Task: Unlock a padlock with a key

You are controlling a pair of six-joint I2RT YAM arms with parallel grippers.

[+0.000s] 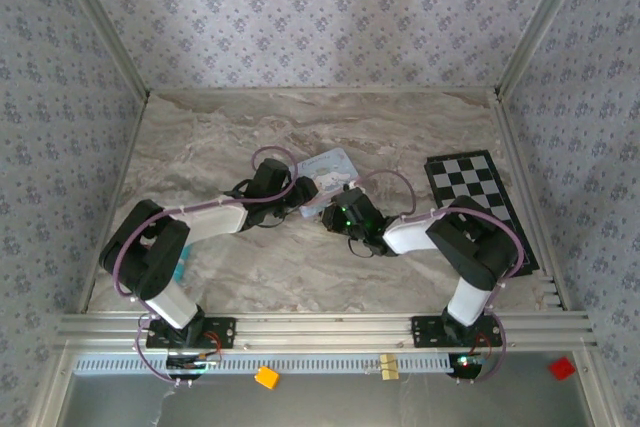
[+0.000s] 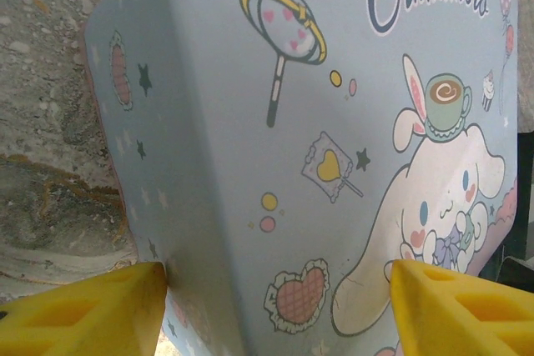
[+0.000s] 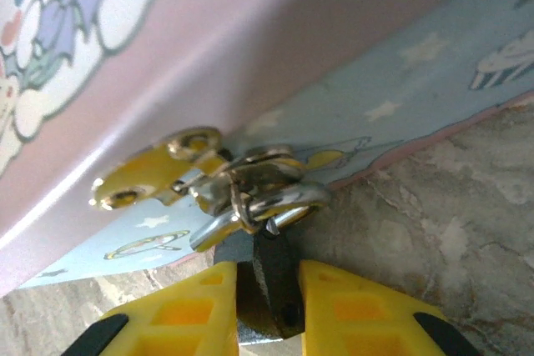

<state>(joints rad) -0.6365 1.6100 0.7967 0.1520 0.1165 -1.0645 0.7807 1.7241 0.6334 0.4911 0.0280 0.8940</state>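
Note:
The padlock (image 3: 265, 283) is a small black body pinched between the yellow fingers of my right gripper (image 3: 267, 310). Its silvery shackle (image 3: 271, 198) hooks through the brass-coloured hasp (image 3: 158, 177) on the side of the pale blue cartoon tin (image 3: 400, 89). Seen from above, that right gripper (image 1: 334, 214) sits at the near edge of the tin (image 1: 328, 165). My left gripper (image 2: 279, 310) is part open over the tin's left edge; from above it (image 1: 300, 193) is at the tin's left front corner. No key is in sight.
A black-and-white checkerboard (image 1: 480, 202) lies at the right, beside the right arm. Patterned walls close in the marble table (image 1: 220, 137) on three sides. An orange block (image 1: 266, 377) and a red block (image 1: 561, 368) lie below the front rail.

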